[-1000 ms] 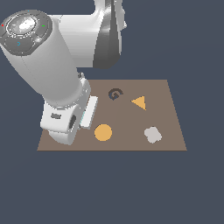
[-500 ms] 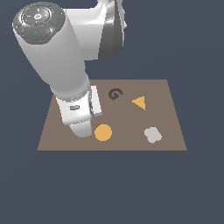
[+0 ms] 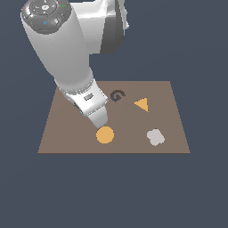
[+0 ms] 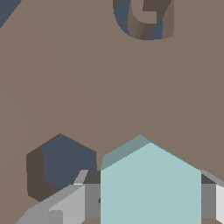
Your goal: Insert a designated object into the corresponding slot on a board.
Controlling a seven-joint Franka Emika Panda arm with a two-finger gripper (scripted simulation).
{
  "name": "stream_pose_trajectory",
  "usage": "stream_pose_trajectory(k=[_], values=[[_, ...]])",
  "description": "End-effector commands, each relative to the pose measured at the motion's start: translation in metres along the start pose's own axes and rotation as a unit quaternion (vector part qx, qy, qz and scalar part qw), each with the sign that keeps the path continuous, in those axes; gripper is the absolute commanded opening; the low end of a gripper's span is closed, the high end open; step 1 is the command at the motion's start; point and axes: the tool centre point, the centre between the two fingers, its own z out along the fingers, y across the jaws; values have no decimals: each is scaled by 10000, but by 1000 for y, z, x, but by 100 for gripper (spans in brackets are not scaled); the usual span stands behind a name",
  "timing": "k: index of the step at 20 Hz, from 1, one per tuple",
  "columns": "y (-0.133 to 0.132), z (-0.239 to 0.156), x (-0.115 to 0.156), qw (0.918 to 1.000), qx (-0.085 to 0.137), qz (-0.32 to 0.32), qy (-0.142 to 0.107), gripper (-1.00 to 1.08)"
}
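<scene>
The gripper (image 4: 151,205) clenched the teal block (image 4: 151,183) between its fingers (image 4: 72,203). The dark slot (image 4: 65,164) lay just beside it on the board (image 4: 87,87).

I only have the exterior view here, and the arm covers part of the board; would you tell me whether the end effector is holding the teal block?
Observer: Yes. In the wrist view the teal block sits between the fingers of the end effector.
Operator: Thank you. Is the target slot visible anywhere?
Observer: It is: the dark slot lies open in the board, right beside the block.
Operator: Is the block already over it?
Observer: Not quite; in the wrist view the block sits to one side of the slot, which remains mostly uncovered.
</scene>
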Motion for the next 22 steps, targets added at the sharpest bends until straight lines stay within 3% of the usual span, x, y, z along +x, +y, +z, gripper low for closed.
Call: stream_pose_trajectory(k=[1, 5, 9, 22], values=[[-5, 0, 3, 9986, -2, -524, -3, -100], [-13, -1, 6, 9912, -2, -1323, -2, -100], [-22, -1, 8, 9777, -2, -2098, -2, -100], [-46, -2, 6, 9098, -1, -4149, 0, -100]])
